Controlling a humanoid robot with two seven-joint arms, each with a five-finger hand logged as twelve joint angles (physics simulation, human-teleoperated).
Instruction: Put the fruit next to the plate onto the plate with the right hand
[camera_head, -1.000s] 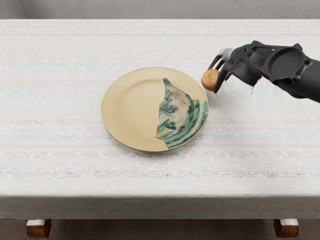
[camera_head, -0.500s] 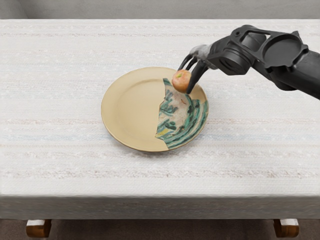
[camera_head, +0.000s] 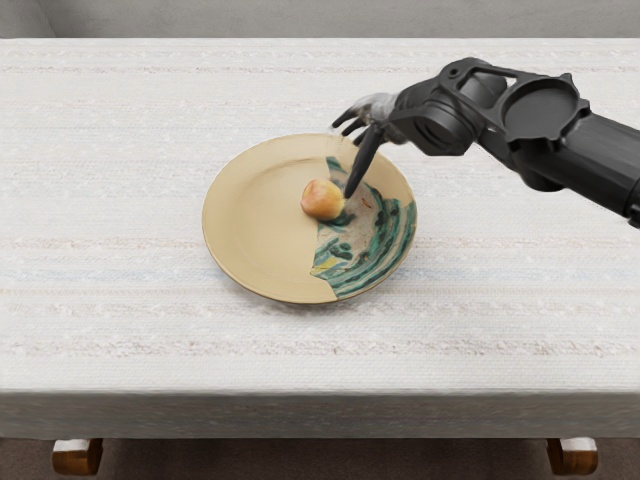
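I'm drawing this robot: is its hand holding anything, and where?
Nothing. The right hand is open; the fruit lies on the plate beside one fingertip.

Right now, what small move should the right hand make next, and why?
Probably lift the right hand straight up, then away. The fruit seems to lie on the plate, near its middle, and the fingers are spread, holding nothing. One finger points down close beside the fruit, so a sideways pull might nudge it.

Nothing to read here, honestly. No letters, numbers or logos on the plate, the fruit or the table. That green patch on the plate is just painted pattern.
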